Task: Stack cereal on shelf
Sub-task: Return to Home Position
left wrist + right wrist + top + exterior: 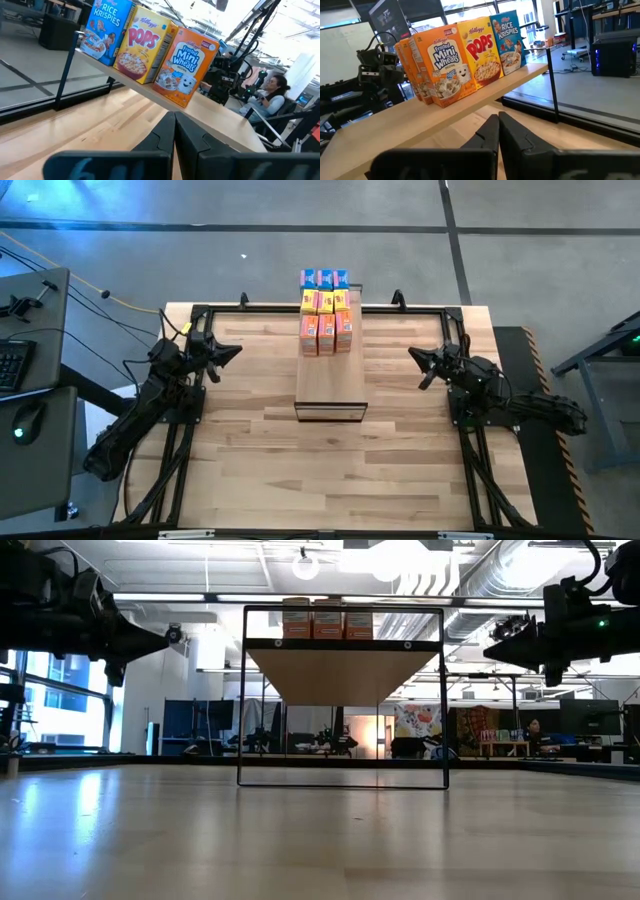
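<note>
Wooden tabletop (240, 470) is carrying the shelf (330, 380) at its middle, with the cereal (326, 315) standing in blue, yellow and orange rows at the shelf's far end. The left gripper (232, 352) and right gripper (415, 356) are hovering on either side of the shelf, well clear of it, each with fingers pressed together and holding nothing.

Blue, yellow, orange cereal (326, 308) on light-wood shelf (330, 375).
</note>
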